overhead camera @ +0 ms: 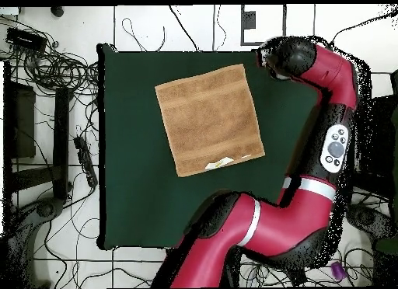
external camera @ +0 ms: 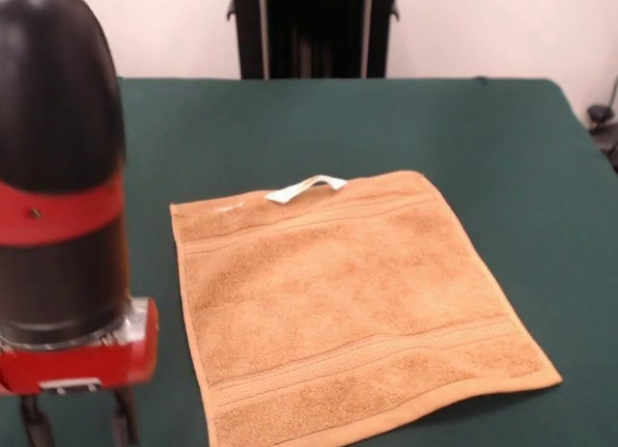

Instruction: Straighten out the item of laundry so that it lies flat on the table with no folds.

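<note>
The orange-tan towel (external camera: 348, 302) lies spread out on the green table (external camera: 502, 157), with border bands near its far and near edges. I see no fold in it. Its white tag loop (external camera: 306, 187) sticks up at the far edge. In the front view my gripper (external camera: 79, 433) hangs low at the bottom left, beside the towel's left edge and off the cloth. Its two dark fingers (external camera: 37, 423) stand apart with only green cloth between them. In the overhead view the towel (overhead camera: 208, 119) sits slightly rotated, and the arm's black end (overhead camera: 278, 57) is just past its upper right corner.
The red arm (overhead camera: 326, 146) arcs along the right side of the table (overhead camera: 132, 185) in the overhead view. Cables and dark equipment (overhead camera: 47, 107) lie on the floor left of the table. A black stand (external camera: 314, 30) rises behind the table's far edge.
</note>
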{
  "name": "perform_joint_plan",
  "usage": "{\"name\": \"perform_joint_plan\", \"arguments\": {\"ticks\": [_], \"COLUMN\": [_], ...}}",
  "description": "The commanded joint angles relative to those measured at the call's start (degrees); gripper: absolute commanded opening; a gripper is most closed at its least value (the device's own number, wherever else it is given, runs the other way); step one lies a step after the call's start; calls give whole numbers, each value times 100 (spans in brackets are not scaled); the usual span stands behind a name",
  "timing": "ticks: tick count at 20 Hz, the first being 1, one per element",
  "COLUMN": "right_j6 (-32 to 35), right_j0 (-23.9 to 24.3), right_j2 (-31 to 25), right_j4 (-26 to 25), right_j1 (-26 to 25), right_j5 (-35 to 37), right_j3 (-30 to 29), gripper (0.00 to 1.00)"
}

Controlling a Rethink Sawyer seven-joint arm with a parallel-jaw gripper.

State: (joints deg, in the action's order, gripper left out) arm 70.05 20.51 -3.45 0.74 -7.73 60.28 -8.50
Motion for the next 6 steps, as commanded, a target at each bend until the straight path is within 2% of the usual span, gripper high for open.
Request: {"name": "perform_joint_plan", "arguments": {"ticks": [1, 6], "right_j6": [-2008, -2084], "right_j0": [-118, -131], "right_j2": [-62, -145], "right_j4": [-206, -290], "right_j1": [654, 692], "right_j5": [1157, 1254], "right_j3": [-158, -68], "gripper": [100, 100]}}
